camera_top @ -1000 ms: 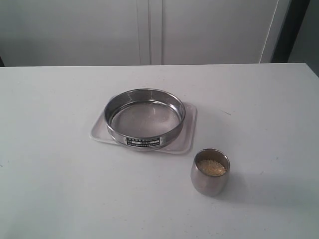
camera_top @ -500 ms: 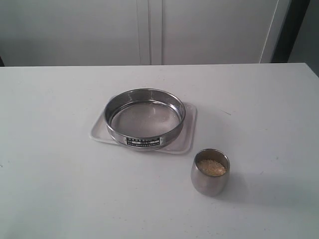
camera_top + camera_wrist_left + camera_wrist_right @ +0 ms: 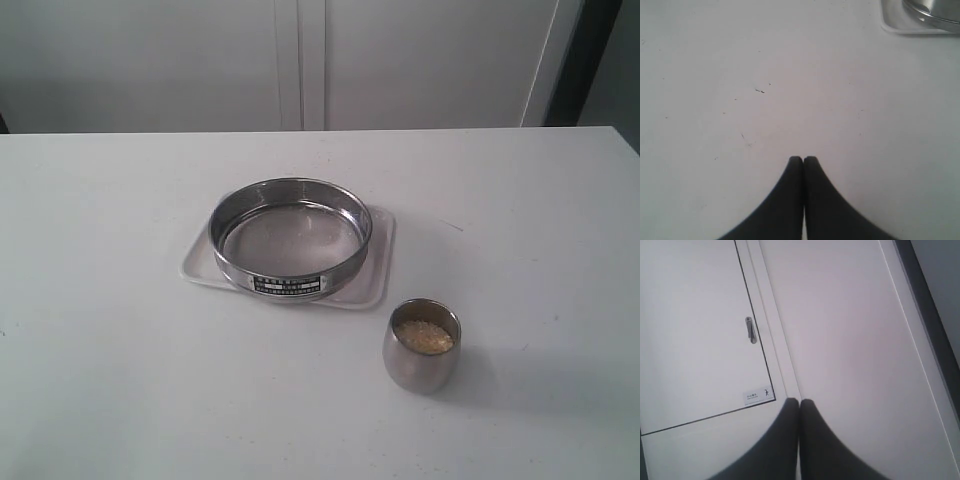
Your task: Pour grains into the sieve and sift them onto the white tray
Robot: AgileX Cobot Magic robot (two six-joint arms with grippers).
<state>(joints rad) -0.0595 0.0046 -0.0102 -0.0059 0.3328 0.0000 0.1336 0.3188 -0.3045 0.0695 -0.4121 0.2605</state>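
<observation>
The steel sieve [image 3: 290, 236] rests on the white tray [image 3: 378, 287] in the middle of the table, its label facing the front. Yellow and pale grains [image 3: 423, 335] fill a small steel cup [image 3: 421, 347] to the front right of the tray. Neither arm shows in the exterior view. My left gripper [image 3: 803, 159] is shut over bare tabletop, with a corner of the white tray [image 3: 892, 28] and the sieve's rim [image 3: 932, 17] at the edge of its view. My right gripper [image 3: 799, 402] is shut with nothing in it and points at a white cabinet wall.
The white table [image 3: 110, 380] runs back to white cabinet doors [image 3: 300, 60]. In the right wrist view a cabinet door has a handle [image 3: 750, 330] and a small sticker [image 3: 758, 395].
</observation>
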